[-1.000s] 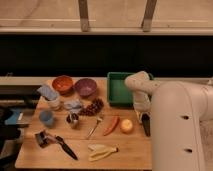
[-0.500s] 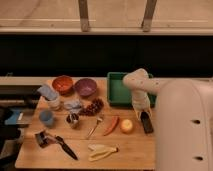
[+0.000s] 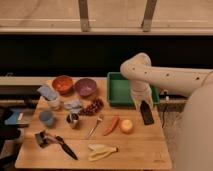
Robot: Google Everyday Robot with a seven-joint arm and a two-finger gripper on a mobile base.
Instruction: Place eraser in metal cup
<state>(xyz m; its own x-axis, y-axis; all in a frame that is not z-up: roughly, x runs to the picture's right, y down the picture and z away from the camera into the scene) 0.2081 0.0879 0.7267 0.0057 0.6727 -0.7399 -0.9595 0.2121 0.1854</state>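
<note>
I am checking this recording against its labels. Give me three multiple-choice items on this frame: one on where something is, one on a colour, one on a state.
1. Where is the metal cup?
A. In the green tray
B. On the table's left part, right of the blue cup
C. Beside the orange at the right edge

2. What colour is the bowl left of the purple bowl?
A. Orange
B. White
C. Green

3. What is the state of the eraser?
A. Inside the metal cup
C. Under the banana
B. At the gripper, by the table's right edge, far from the cup

Answers:
1 B: the shiny cup stands just right of the blue cup.
2 A: its rim and inside are orange.
3 B: the black bar sits below the shut gripper, next to the green tray; whether it is lifted cannot be told.
</note>
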